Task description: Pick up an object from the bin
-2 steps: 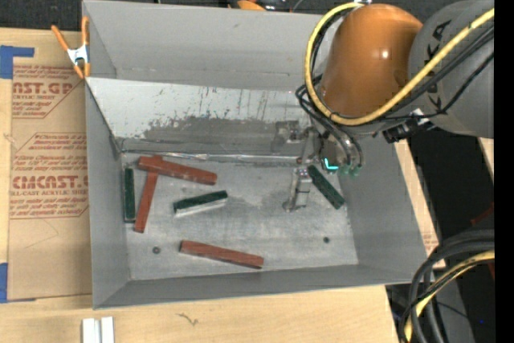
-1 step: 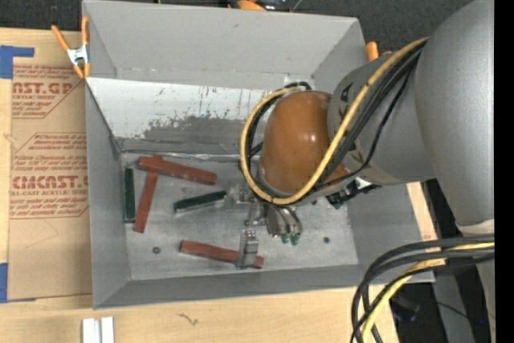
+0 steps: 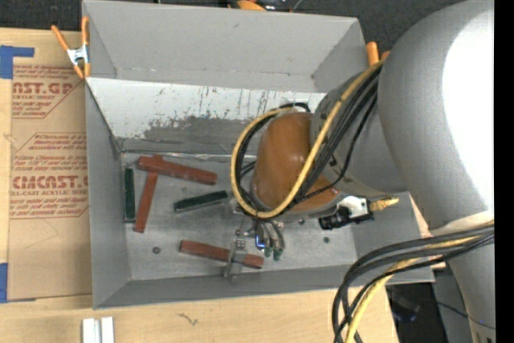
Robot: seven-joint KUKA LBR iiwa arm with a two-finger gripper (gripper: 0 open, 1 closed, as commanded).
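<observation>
My gripper [image 3: 238,255] is low in the bin's front part, under the orange wrist cover. It sits right over a red-brown flat bar [image 3: 207,251] that lies nearly level along the bin's front floor, and its metal tip crosses the bar's right half. A dark green bar [image 3: 201,202] lies just behind and to the left of the gripper, tilted slightly.
Further left lie a long red-brown bar [image 3: 177,169], a second red-brown bar [image 3: 145,203] leaning against it, and a dark green bar [image 3: 128,194] upright along the left wall. The arm and its cables cover the bin's right side.
</observation>
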